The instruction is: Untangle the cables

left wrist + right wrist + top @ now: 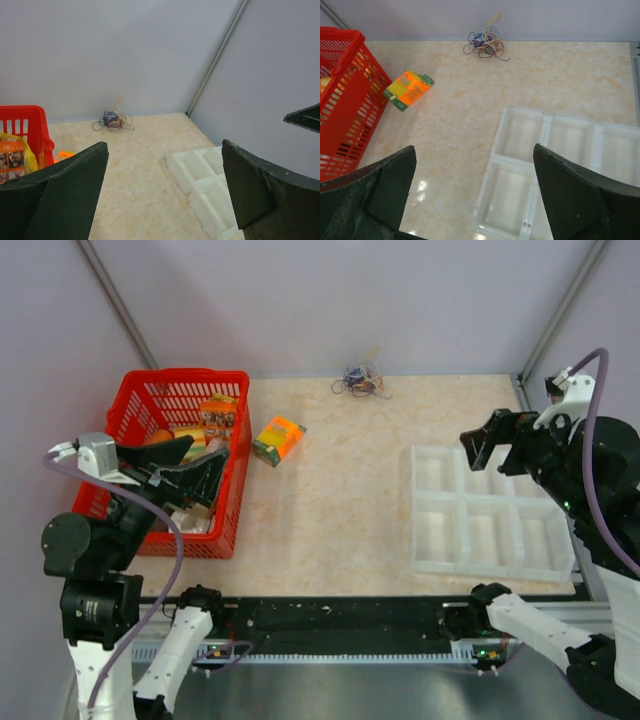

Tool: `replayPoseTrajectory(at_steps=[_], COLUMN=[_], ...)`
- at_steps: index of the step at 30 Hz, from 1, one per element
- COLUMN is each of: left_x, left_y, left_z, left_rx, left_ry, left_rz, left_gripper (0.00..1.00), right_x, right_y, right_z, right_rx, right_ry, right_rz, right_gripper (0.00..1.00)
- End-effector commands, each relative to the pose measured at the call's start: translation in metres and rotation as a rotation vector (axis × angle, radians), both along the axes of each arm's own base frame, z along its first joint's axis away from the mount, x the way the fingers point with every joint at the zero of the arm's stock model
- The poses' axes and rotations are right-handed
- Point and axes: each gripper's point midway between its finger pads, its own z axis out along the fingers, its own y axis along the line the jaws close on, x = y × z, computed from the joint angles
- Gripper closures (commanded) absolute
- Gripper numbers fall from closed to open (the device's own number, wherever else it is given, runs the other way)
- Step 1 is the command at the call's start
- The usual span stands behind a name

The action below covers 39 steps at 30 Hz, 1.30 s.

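Beige table (350, 470), red basket (232, 490), orange box (279, 439), tangled cables (361, 379), white tray (416, 510)

The cables (361, 380) are a small knot by the far wall. From above I cannot follow any single strand or tell where one crosses another, but my right wrist view shows it better. My left arm covers the near part of the basket (180, 377) and some of the packets (217, 412) in it; their print is unreadable. In the left wrist view the box (64, 155) sits mostly behind a finger (65, 190) of my left end effector (164, 145), and the tray (200, 185) runs off the lower edge.
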Motion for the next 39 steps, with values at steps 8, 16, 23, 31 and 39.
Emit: replayPoseTrajectory(at_steps=[8, 16, 23, 31, 39], left_x=[0.025, 0.007, 0.003, 0.015, 0.028], left_y=[-0.021, -0.048, -0.059, -0.066, -0.068], left_z=[-0.043, -0.073, -0.099, -0.117, -0.128], left_rx=[0.051, 0.009, 0.012, 0.042, 0.072], left_ry=[0.113, 0.174, 0.234, 0.283, 0.324], left_rz=[-0.106, -0.283, -0.339, -0.344, -0.320], left_gripper=[0.01, 0.01, 0.01, 0.01, 0.01], right_x=[0.141, 0.286, 0.391, 0.466, 0.498], right_y=[0.094, 0.119, 0.132, 0.151, 0.166], right_z=[-0.024, -0.101, -0.199, -0.292, -0.303], right_rx=[0.238, 0.241, 0.133, 0.214, 0.207], right_ry=[-0.057, -0.094, -0.016, 0.096, 0.034], right_rz=[0.059, -0.182, -0.267, -0.306, -0.225], right_gripper=[0.01, 0.01, 0.01, 0.06, 0.56])
